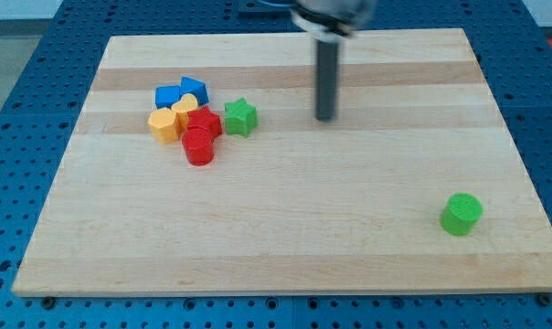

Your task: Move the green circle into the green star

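The green circle [461, 214] is a short green cylinder near the board's lower right. The green star [240, 117] lies at the upper left of the middle, at the right edge of a cluster of blocks. My tip [324, 118] is the lower end of the dark rod, at the top middle. It stands to the right of the green star with a clear gap, and far up and left of the green circle. It touches no block.
The cluster left of the green star holds a red star-like block [204, 122], a red cylinder [199, 146], a yellow hexagon [164, 125], a yellow block [185, 110] and two blue blocks [169, 95] [195, 88]. The wooden board [285, 238] lies on a blue perforated table.
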{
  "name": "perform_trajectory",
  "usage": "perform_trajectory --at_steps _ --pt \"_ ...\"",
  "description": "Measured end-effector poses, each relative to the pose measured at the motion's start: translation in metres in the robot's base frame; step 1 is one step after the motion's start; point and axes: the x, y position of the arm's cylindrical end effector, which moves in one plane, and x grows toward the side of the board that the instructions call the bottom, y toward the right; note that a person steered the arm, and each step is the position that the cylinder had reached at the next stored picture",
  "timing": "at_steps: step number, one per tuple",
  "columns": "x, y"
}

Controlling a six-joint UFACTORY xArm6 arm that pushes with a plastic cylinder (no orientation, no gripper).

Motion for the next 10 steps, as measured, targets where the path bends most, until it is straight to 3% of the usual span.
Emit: perform_trajectory --at_steps 1,2,3,5,6,7,9,10 --pt "0.104 0.091" --pt "0.089 0.171" --pt "0.072 0.17" --pt "0.165 0.248" --pt "0.199 0.221" --pt "0.181 0.172" --pt "0.125 0.145" --pt "0.134 0.142"
